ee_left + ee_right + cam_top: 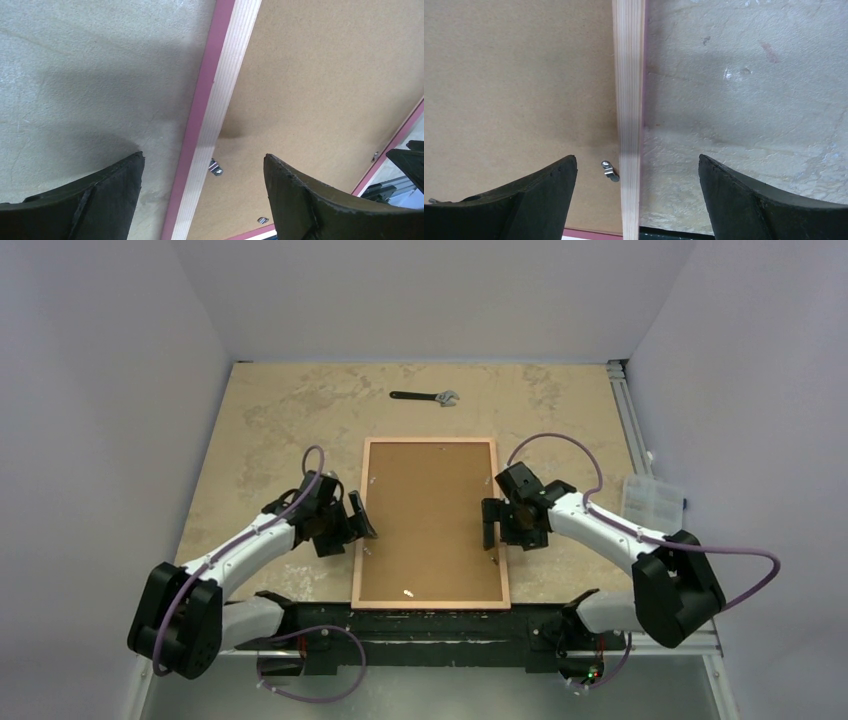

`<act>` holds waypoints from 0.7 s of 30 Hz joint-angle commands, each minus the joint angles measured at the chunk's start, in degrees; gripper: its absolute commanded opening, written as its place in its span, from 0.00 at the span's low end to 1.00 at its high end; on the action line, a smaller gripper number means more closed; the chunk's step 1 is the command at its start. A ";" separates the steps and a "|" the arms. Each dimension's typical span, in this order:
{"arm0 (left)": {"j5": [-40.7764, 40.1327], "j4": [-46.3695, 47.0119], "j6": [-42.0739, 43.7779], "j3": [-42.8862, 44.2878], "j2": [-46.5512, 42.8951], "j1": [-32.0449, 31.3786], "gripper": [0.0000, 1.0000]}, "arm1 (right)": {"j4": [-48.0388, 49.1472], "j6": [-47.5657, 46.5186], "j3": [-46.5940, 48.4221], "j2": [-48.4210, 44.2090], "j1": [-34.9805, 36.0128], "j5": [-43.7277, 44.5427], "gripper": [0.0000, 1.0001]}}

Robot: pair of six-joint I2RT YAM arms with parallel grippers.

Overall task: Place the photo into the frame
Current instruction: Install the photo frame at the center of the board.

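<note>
The frame [430,441] lies face down in the middle of the table, its light wood back up and a pink edge showing. A plain brown backing board [430,525] fills it. The photo is hidden. My left gripper [357,519] is open and astride the frame's left rail [220,110], empty. My right gripper [489,525] is open and astride the right rail [629,100], empty. A small metal clip sits by each rail, in the left wrist view [215,168] and in the right wrist view [610,171].
A black wrench [425,396] lies on the table beyond the frame. A clear plastic box [650,502] stands at the right, over the metal side rail [628,420]. White walls close in the left, back and right sides.
</note>
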 commanded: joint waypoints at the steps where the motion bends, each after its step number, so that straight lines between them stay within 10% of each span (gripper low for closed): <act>1: -1.71 -1.15 1.73 1.68 2.29 0.32 0.86 | 0.71 -1.00 -1.46 0.83 0.11 0.67 0.87; 21: 0.39 0.44 2.29 2.38 5.51 0.14 0.82 | 0.84 0.35 -1.10 4.34 7.70 3.72 0.46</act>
